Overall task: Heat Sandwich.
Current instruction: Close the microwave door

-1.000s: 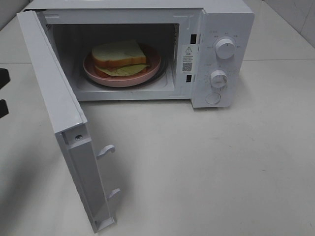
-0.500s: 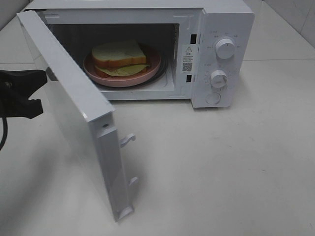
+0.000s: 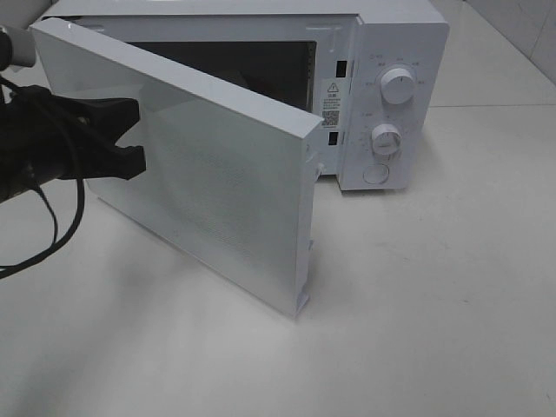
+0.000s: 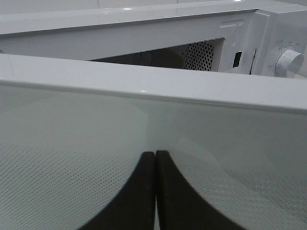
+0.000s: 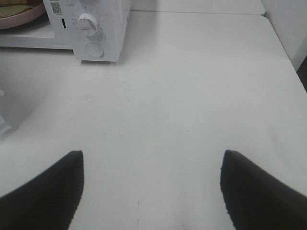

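The white microwave [image 3: 395, 35] stands at the back of the table, its door [image 3: 226, 182] swung about halfway shut. In the exterior view the door hides the sandwich. The right wrist view catches only an edge of the sandwich [image 5: 12, 8] on the pink plate [image 5: 29, 18] inside the oven. My left gripper [image 3: 139, 135] is shut, its fingertips [image 4: 146, 165] pressed together against the door's outer glass [image 4: 96, 143]. My right gripper [image 5: 152, 158] is open over bare table in front of the control panel, holding nothing, and is out of the exterior view.
Two dials [image 3: 398, 85] [image 3: 386, 139] and a round button [image 3: 375, 174] sit on the microwave's right panel. The left arm's black cable [image 3: 52, 234] loops above the table at the left. A white tabletop [image 3: 417, 304] spreads in front.
The door has swung from wide open to about halfway shut. My left gripper has come in from the left edge against it. The sandwich and plate have gone out of the exterior view.
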Available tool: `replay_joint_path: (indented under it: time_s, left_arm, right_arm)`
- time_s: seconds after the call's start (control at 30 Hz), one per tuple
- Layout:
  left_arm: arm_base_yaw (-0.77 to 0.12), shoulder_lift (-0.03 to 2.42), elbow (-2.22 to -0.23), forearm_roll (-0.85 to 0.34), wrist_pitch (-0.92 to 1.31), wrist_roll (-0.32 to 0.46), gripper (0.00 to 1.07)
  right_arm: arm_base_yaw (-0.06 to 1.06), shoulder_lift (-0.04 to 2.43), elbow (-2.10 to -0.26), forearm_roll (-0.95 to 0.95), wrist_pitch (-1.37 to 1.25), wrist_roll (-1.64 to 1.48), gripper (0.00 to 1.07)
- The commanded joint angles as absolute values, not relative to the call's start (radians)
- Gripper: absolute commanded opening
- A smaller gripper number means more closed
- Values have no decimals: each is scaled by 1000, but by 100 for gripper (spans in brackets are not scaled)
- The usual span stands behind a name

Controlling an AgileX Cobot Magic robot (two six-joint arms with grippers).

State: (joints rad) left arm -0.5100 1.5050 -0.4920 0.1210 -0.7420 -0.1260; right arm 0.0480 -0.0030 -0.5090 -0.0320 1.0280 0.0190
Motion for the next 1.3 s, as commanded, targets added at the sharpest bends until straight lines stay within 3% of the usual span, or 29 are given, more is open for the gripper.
replay_joint_path:
  time_s: [0.03,0.37,0.53,1.3]
  left_arm:
    - [-571,1534,-534,0,-734,-44,0]
    - [-733,1665,-680,-214,-735,146,0]
    - [-773,1725,-758,-254,-732,180,0]
    - [-790,1925,-1062,-299,-643,195,0]
  right_arm:
    - [44,-31,-503,-34,1027,14,76]
    - [44,-31,-503,-34,1027,14,76]
    - [44,-31,-503,-34,1027,14,76]
    - [44,-31,-503,-34,1027,14,76]
